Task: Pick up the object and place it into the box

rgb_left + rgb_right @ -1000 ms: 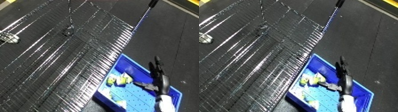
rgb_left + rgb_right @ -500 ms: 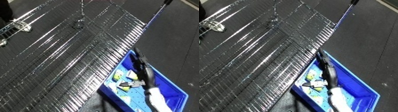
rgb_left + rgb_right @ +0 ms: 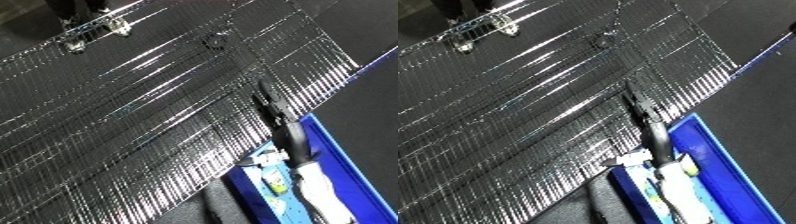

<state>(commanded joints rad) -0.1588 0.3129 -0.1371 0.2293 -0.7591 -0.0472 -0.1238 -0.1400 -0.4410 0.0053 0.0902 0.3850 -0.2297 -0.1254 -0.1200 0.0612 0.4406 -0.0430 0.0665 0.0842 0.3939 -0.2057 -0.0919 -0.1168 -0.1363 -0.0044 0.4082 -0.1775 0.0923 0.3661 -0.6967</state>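
My right hand over the wire rack, above the blue bin

My right hand (image 3: pixel 274 111) stretches toward eleven o'clock with fingers straight, holding nothing. My forearm (image 3: pixel 313 182) hides much of the blue bin (image 3: pixel 333 150) at five o'clock. Yellow-green objects (image 3: pixel 275 184) lie inside, too blurred to identify; I can read no writing. The wire rack (image 3: pixel 151 105) glints.

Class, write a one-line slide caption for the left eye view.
Right hand reaches from above the blue bin out over the shiny wire-grid surface.
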